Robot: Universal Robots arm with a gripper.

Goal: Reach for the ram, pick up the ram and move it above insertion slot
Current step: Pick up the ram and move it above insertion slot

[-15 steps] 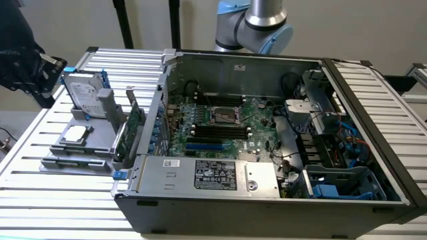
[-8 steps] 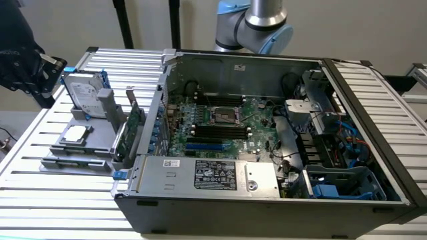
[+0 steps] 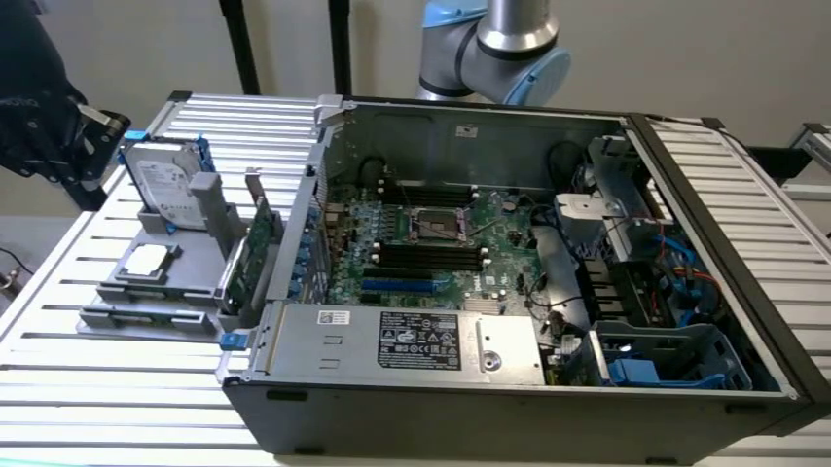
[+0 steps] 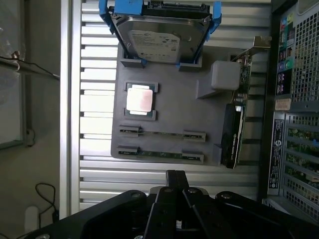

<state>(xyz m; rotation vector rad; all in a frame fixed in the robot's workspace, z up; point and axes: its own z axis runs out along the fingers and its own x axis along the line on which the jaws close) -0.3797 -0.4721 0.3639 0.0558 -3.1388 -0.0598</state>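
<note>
**Slatted worktop, ram in its cradle, fingers empty**

Slatted metal worktop. An open computer case sits on the exterior view's right, with a grey fixture tray just beside its side wall. The tray carries a hard drive, a CPU, and an expansion card standing on edge next to the case.

Ram: seated edge-up in the tray row nearest the fingers, caught at each end by a small grey bracket. From above it reads as a thin green strip, and its chips are not legible at this angle. A second, similar row sits between it and the CPU; what it holds is too thin to call.

Fingers: pinched together with nothing between them, hovering apart from the tray off its ram-side edge. The ram lies ahead of them, toward the hard drive. Its long axis runs crosswise to that line and points at the case wall.

Insertion slot: black memory slots on the motherboard inside the case, well apart from the ram. My reading is that the reach is barely begun.
</note>
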